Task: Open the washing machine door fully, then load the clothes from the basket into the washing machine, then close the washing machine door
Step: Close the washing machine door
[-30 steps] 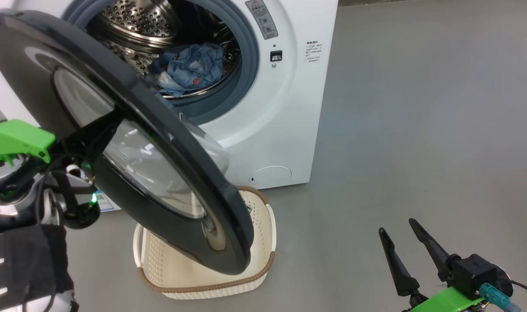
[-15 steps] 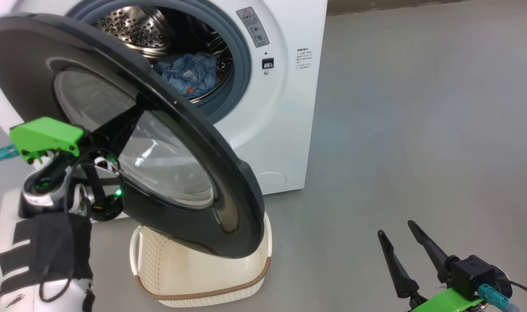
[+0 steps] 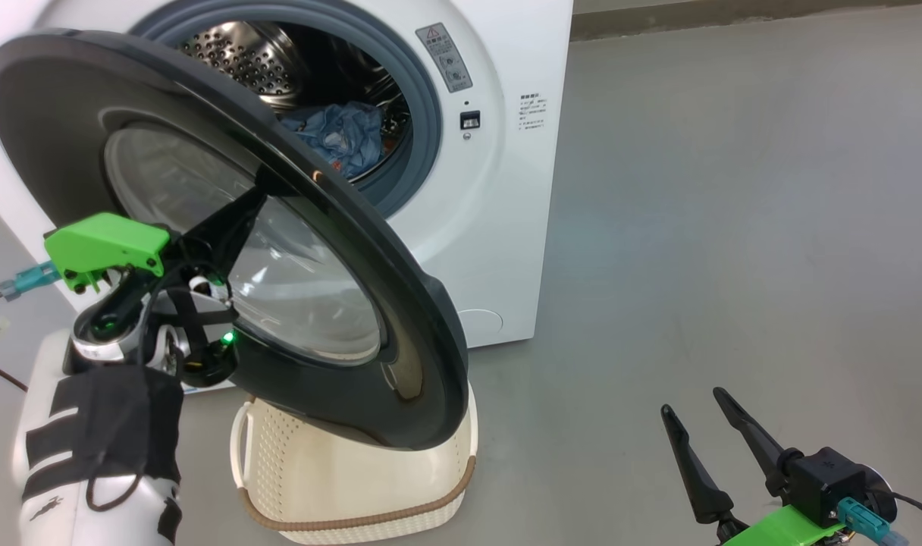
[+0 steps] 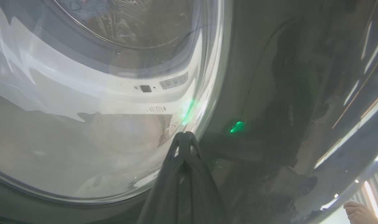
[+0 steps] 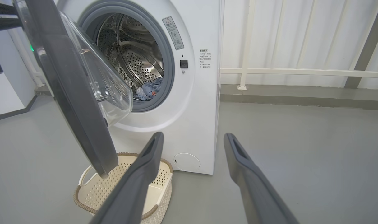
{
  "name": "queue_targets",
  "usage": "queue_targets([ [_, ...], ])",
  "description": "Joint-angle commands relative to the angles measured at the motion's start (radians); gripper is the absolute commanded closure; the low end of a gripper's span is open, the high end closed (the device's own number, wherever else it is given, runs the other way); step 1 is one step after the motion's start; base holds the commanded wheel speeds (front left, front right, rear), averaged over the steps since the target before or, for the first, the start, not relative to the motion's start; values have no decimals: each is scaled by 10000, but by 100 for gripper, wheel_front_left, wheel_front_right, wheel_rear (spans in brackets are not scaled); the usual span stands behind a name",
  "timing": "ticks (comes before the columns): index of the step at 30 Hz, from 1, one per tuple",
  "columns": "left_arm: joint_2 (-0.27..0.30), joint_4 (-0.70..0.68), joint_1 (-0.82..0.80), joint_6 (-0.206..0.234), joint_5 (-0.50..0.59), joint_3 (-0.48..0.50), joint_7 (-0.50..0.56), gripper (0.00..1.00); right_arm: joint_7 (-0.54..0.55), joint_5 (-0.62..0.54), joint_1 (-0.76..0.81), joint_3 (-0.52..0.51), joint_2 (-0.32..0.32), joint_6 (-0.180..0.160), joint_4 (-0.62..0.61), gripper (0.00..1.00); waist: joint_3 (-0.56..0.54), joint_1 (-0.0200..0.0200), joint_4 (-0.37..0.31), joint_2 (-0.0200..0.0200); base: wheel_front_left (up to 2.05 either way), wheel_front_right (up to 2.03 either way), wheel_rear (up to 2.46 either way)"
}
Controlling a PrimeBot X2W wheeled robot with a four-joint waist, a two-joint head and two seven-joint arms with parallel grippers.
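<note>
Nearest to us, our right gripper (image 3: 692,402) hangs low over the grey floor (image 3: 734,227), well apart from everything else. Its two dark fingers are spread wide and grasp nothing.

On our left side, our left gripper (image 4: 184,138) has its fingers clenched together with nothing between them. Their tips appear to rest against the outer face of the washing machine door (image 3: 44,114), at the edge of its clear glass window.

That glossy black door stands partly open, swung out from the washing machine (image 3: 506,227). Its lower edge hangs above the basket (image 3: 309,470). The basket sits on the floor just in front of the machine, below the door, with its brown rim toward us.

Farther back, the machine's round opening is uncovered. The clothes (image 3: 340,136), a crumpled light blue bundle, lie at the bottom of the steel drum (image 5: 139,62), behind the grey gasket.
</note>
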Motion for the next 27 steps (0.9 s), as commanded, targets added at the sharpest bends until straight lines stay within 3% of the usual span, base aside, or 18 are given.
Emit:
queue_targets([
  [1, 274, -144, -504, -127, -100, 111, -78, 100, -49, 40, -149, 215, -152, 90, -208, 0, -18, 0, 10, -1, 0, 0, 0],
  [27, 273, 1545, -1081, -1147, -1363, -958, -804, 100, -49, 70, -124, 287, -185, 90, -172, 0, -130, 0, -128, -1, 0, 0, 0],
])
